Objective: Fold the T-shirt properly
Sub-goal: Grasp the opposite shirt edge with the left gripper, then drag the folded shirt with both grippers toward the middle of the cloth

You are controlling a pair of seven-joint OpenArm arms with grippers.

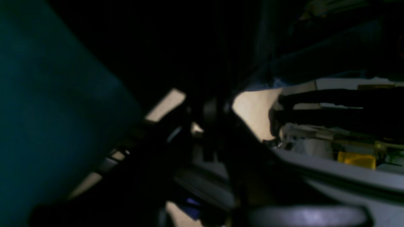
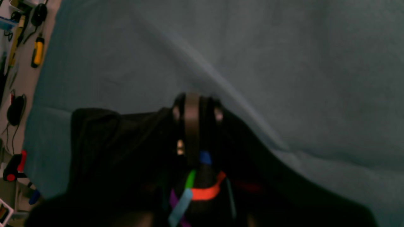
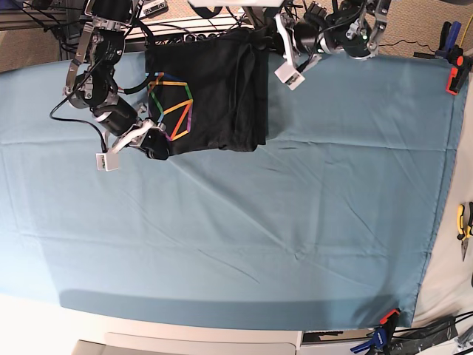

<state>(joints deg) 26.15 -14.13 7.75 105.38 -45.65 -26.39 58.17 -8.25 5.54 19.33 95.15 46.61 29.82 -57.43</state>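
Overhead, the black T-shirt (image 3: pixel 211 92) is held up partly folded at the far edge of the worktop, above the teal cloth (image 3: pixel 244 222) that covers nearly the whole surface. Its multicolour line print (image 3: pixel 171 107) faces up on the side nearer the right arm, with plain black layers stacked beside it. The right pincer (image 3: pixel 157 145) sits at the shirt's near corner, just below the print; the right wrist view shows it drawn together on a bunched fold of the T-shirt (image 2: pixel 132 151), with orange, green and blue strokes of the print (image 2: pixel 202 186) gathered beneath it. The left pincer (image 3: pixel 284 46) is raised at the shirt's far edge on the opposite side, its jaws together, though the left wrist view is too dark to show whether fabric is caught between them. Clamps (image 3: pixel 452 78) pin the cloth at its edges, and pliers (image 3: pixel 465 220) lie on the bare strip beyond.
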